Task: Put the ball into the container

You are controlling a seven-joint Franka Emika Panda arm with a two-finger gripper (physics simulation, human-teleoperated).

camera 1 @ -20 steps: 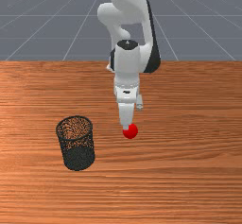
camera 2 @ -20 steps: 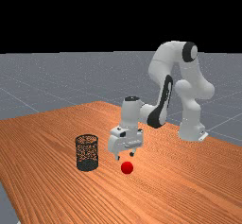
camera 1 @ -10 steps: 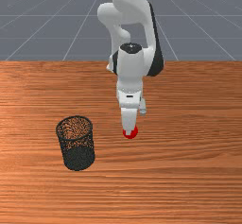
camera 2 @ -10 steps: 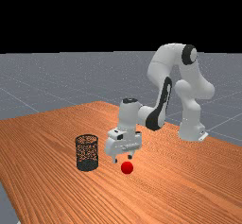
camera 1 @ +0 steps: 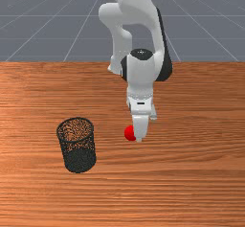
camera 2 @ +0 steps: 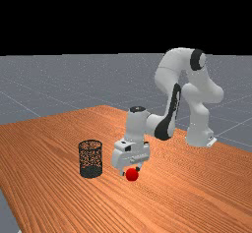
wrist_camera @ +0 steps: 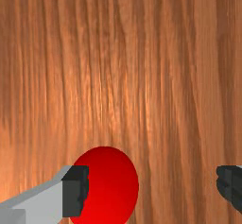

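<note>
Hovering gripper (camera 2: 130, 171) low by red ball (camera 1: 129, 133), fingers (wrist_camera: 75, 191) spread wide, nothing gripped.
Ball on wood table (camera 1: 191, 173), off-center: wrist view has one finger overlapping its edge, other finger well apart from it; contact can't tell. Black mesh container (camera 1: 79, 161) upright on table, well apart from ball, toward the front view's left.

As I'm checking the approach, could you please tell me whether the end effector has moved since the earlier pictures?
Yes: the end effector has moved toward the front view's right, away from the container, and lower in the far view.
</note>
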